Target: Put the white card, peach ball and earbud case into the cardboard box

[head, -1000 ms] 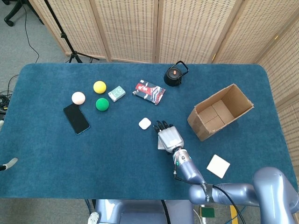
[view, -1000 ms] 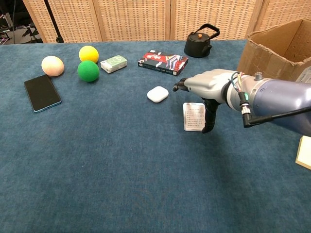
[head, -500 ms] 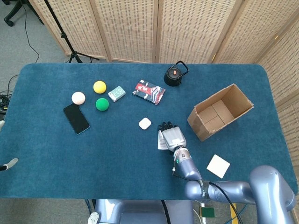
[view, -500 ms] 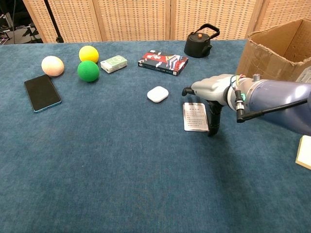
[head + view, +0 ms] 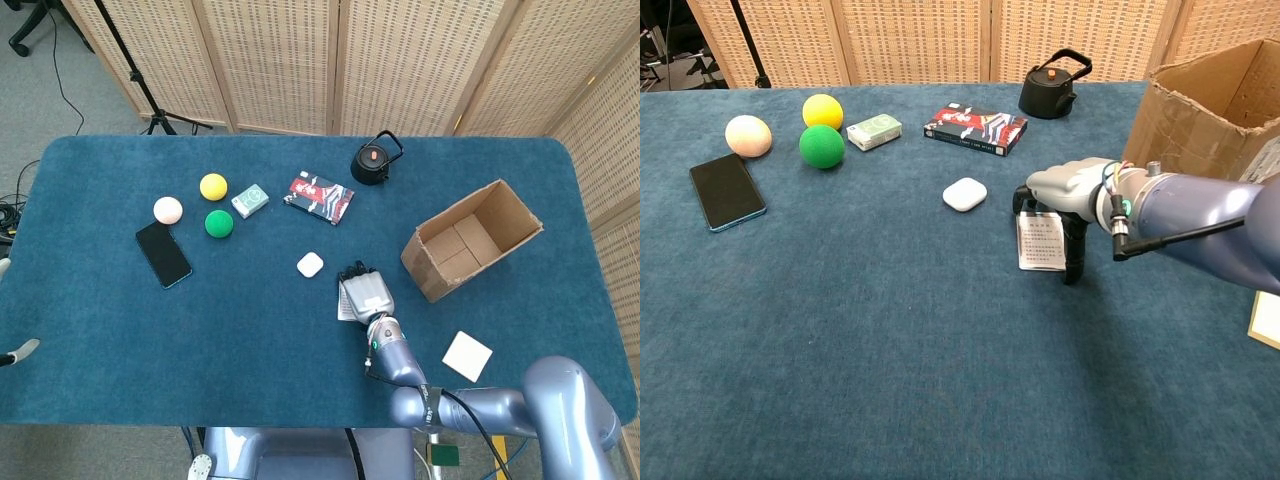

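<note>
Since the earlier frames our right hand (image 5: pixel 1068 195) has lowered a little over the white card (image 5: pixel 1041 242), its fingers curled down around the card's far and right edges. We cannot tell whether the card is lifted or merely touched, so whether the hand holds it is uncertain. Our left hand just shows at the head view's left edge.

We take the cardboard box (image 5: pixel 472 238) as landmark. It lies open on the blue table (image 5: pixel 250 340), toward the table's right end. The right hand (image 5: pixel 363 292) and the white card (image 5: pixel 345 303) lie just left of the box, near its open mouth. The earbud case (image 5: pixel 310 264) rests further left of the box, just beyond the hand and apart from it. A black kettle (image 5: pixel 375 160) stands up-table and left of the box. A red-and-black booklet (image 5: pixel 319 198) lies left of the kettle, and a small green-and-white packet (image 5: pixel 250 200) further left again. Well apart from the box, at the table's left part, we see a black phone (image 5: pixel 163 253), a green ball (image 5: pixel 218 223), a yellow ball (image 5: pixel 213 186), and the peach ball (image 5: pixel 168 210) touching the phone's far corner. A pale square pad (image 5: pixel 467 355) lies nearer us than the box.
</note>
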Controlling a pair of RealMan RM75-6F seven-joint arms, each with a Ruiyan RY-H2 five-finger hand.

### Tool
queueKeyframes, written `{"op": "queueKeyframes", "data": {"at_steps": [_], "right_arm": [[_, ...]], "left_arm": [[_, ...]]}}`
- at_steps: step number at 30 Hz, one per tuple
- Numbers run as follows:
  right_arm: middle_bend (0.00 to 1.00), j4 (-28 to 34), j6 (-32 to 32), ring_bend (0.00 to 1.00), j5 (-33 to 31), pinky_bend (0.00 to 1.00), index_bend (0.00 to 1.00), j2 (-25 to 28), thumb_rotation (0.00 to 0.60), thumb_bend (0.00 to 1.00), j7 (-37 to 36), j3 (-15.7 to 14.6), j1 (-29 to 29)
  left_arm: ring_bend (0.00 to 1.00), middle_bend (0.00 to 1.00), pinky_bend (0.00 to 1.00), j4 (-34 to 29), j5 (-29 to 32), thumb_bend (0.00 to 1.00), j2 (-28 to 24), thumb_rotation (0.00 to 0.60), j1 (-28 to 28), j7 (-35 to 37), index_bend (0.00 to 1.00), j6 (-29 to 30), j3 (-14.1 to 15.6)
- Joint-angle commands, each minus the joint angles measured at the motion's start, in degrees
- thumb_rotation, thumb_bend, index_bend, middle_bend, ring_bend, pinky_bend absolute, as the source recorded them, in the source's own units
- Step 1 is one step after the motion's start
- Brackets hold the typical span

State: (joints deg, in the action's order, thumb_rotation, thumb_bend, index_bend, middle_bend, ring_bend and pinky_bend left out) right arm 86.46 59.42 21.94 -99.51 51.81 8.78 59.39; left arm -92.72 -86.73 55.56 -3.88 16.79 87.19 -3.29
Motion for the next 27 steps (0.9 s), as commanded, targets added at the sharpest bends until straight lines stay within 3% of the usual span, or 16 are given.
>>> {"op": "queueKeyframes", "data": {"at_steps": [1, 5, 12, 27], "right_arm": [[0.3, -0.89, 0.09, 0.15, 1.24, 0.22, 0.26, -0.5, 0.6, 0.12, -1.05, -0.1, -0.4], [0.4, -1.58, -0.42, 0.23, 2.43, 0.22, 0.35, -0.48, 0.6, 0.2, -2.19, -0.47, -1.05], [0.43, -1.16, -0.62, 0.26, 4.78, 0.22, 0.38, 0.18, 0.6, 0.32, -3.91, -0.77, -2.05], [0.43, 12.1, 2.85, 0.26, 11.42, 0.22, 0.38, 7.44, 0.6, 0.35, -6.03, 1.18, -3.07]], "left_arm": [[0.0, 0.0, 0.09, -0.02, 0.01, 0.01, -0.04, 0.6, -0.03, 0.04, 0.0, -0.04, -0.01], [0.0, 0.0, 0.09, 0.01, -0.07, 0.01, -0.02, 0.6, -0.01, 0.07, 0.0, -0.01, 0.04], [0.0, 0.0, 0.09, -0.07, -0.16, 0.01, 0.08, 0.6, -0.04, -0.25, 0.0, -0.04, 0.11], [0.0, 0.0, 0.09, -0.28, -0.54, 0.01, 0.04, 0.6, 0.03, -0.42, 0.0, 0.26, 0.24]]}}
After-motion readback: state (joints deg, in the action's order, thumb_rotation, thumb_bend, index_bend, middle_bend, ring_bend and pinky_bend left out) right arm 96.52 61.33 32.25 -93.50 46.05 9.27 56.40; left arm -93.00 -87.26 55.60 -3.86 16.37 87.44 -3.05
